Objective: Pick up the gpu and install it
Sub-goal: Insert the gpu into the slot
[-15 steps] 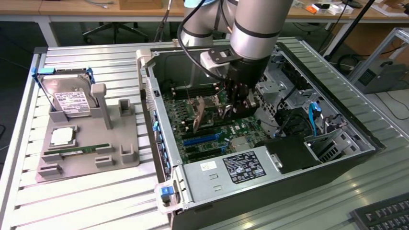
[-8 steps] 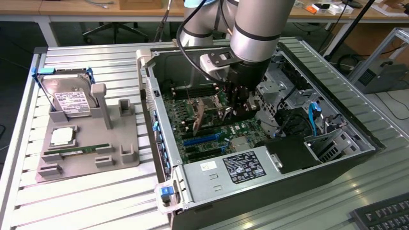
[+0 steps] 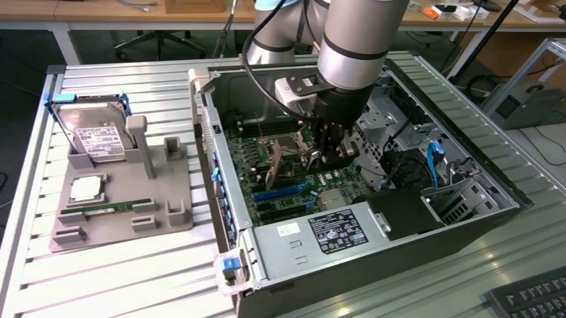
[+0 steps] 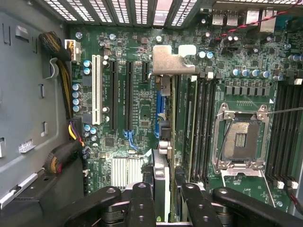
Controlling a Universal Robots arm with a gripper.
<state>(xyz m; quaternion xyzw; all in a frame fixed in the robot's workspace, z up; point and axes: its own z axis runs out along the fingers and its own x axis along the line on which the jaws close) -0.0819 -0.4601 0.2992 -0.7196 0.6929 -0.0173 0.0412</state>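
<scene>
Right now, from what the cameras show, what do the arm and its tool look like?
The arm is a thick cylindrical tube in brushed silver-grey metal, with a blue band at one joint above. A black cable runs down beside it. A pale grey box sits at the wrist, above a black tool. In the wrist view the tool shows black linkage bars with round pivot bolts and slim black fingers.

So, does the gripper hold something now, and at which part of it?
Yes. The gripper holds the gpu edge-on above the motherboard, with its fingers clamped on the card's top edge, at the end away from the silvery bracket.
</scene>
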